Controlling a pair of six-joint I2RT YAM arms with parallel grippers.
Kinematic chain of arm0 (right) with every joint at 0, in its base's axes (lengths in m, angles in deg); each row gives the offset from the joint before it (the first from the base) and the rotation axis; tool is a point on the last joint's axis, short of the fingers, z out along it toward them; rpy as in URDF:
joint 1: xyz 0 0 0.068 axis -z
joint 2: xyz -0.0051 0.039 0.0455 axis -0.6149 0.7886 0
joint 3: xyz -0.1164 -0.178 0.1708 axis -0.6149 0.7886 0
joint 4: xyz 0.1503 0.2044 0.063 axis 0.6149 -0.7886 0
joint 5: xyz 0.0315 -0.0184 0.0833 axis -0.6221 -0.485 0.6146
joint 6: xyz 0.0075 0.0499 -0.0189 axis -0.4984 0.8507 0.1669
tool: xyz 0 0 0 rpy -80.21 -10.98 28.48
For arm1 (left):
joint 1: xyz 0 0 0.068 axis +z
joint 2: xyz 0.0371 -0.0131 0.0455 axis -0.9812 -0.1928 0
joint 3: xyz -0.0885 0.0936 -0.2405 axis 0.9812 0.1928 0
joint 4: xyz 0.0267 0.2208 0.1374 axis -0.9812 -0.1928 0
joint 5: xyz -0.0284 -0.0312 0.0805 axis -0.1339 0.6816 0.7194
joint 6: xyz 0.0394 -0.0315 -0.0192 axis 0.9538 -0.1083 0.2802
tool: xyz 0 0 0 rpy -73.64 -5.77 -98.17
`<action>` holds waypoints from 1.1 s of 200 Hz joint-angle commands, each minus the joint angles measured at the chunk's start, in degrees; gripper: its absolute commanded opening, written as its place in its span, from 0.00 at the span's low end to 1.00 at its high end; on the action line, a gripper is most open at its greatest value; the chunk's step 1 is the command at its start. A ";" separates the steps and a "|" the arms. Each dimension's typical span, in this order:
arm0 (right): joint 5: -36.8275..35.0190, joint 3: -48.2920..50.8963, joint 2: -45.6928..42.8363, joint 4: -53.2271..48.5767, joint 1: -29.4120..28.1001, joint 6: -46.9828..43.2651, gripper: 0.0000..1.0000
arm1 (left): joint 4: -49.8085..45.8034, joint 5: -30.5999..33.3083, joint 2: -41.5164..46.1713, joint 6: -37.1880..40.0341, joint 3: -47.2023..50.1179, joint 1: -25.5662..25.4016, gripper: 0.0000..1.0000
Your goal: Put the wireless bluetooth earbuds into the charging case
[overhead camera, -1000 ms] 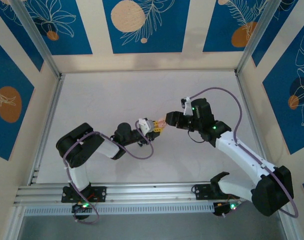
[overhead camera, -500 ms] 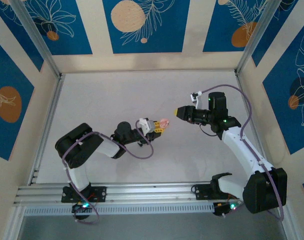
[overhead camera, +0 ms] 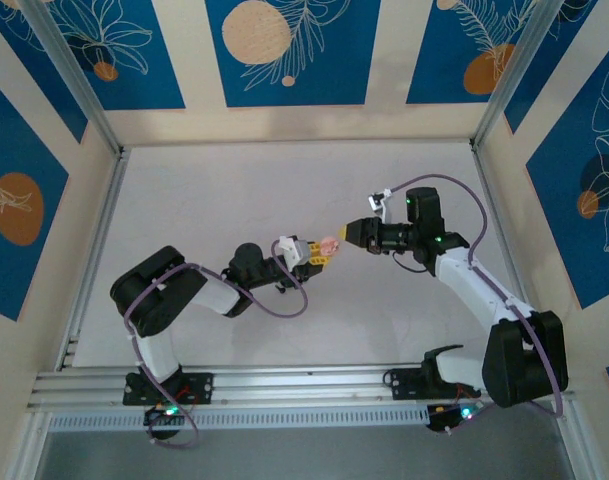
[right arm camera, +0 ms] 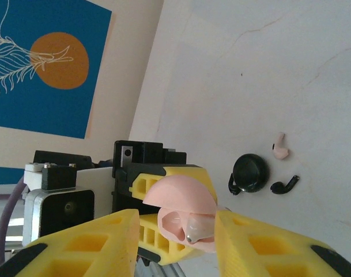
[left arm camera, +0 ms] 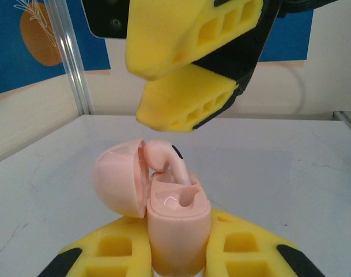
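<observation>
While the left gripper (overhead camera: pixel 322 257) clamps the pale pink rounded plastic charging case (left arm camera: pixel 178 225) above the middle of the tabletop (overhead camera: pixel 234 190), lid hinged open, one pale pink earbud (left arm camera: pixel 163 158) stands tilted in its slot with the head proud, and the right gripper (left arm camera: pixel 158 81) hovers just above, fingers parted on nothing; an off-centre press could flick that bud out or twist the case in its grip, while the second pale pink earbud (right arm camera: pixel 280 147) lies loose beside the round black case (right arm camera: pixel 251 172)
</observation>
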 commanded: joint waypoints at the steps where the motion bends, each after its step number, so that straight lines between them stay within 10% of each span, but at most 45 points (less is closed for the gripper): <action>1: 1.57 0.60 1.05 0.83 -0.78 -0.56 0.39 | 2.93 -1.81 1.94 -0.01 -1.20 -0.77 0.12; 220: 3.26 -0.47 0.24 -3.52 -3.56 -3.94 0.29 | 2.91 0.22 1.91 0.16 0.06 -0.73 0.11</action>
